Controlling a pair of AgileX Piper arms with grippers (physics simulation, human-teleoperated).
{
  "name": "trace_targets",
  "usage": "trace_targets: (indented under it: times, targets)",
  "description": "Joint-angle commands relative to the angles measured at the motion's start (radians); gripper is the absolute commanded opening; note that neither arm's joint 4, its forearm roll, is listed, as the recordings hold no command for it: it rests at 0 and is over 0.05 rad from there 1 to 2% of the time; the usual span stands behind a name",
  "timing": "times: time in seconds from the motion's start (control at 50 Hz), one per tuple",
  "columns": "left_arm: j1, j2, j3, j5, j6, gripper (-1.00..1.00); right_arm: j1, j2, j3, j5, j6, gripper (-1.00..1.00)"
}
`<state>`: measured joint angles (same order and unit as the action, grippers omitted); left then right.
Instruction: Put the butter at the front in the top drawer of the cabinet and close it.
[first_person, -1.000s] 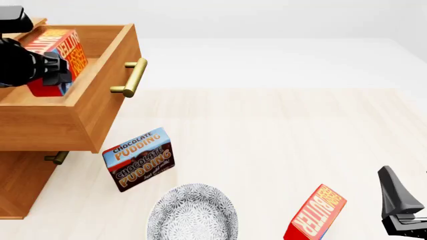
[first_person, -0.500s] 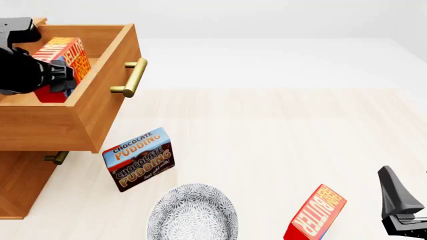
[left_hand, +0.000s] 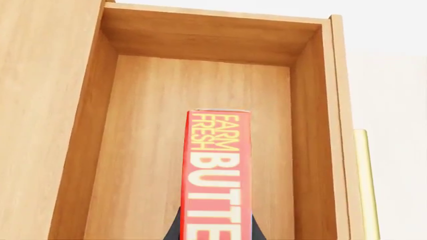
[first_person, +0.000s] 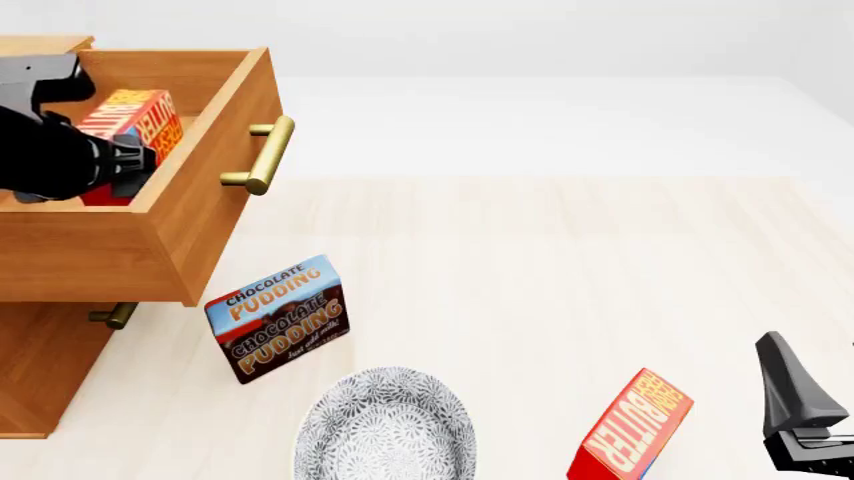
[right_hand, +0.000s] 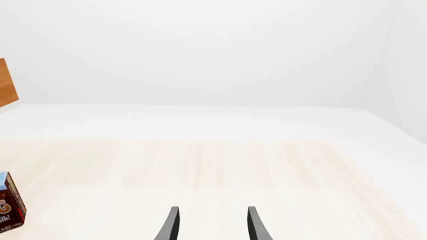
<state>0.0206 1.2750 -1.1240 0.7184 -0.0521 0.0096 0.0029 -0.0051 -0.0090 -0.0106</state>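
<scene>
Two steps remain, judging by the scene: the left gripper (first_person: 127, 160) holds the small red "FARM FRESH BUTTER" carton (left_hand: 219, 170) clamped between its fingers, inside the pulled-out honey-brown top drawer (first_person: 200, 215) of the wooden cabinet (first_person: 40, 370), neither released nor shut in. On the tabletop (first_person: 561, 270), the brown-and-blue "CHOCOLATE PUDDING" box (first_person: 278, 318) and the twin "BUTTER" carton (first_person: 630, 428) stand untouched, and the right gripper (right_hand: 210, 225) idles with fingers apart, holding nothing.

Bare simulated tabletop scene: pale wood table (first_person: 561, 270), blank white backdrop, wooden cabinet (first_person: 54, 360).

The butter (left_hand: 217, 175) carton reads "FARM FRESH BUTTE…"; the brown-and-blue box (first_person: 278, 318) reads "CHOCOLATE PUDDING" twice.
</scene>
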Motion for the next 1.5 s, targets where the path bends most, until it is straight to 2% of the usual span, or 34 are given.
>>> trace_targets:
  times: [0.02,0.4,0.42,1.5]
  targets:
    - [0.000,-0.011,0.008,-0.015,0.016,-1.00,-0.001,-0.001,0.001,0.000,0.000,1.00]
    - [-0.007,0.001,0.016,-0.023,0.022,-1.00,-0.001,-0.001,0.001,0.000,0.000,1.00]
    - [-0.007,-0.004,0.016,-0.020,0.020,1.00,-0.001,-0.001,0.001,0.000,0.001,1.00]
    - [0.002,-0.138,-0.083,0.131,0.098,1.00,-0.001,-0.001,0.001,0.000,0.000,1.00]
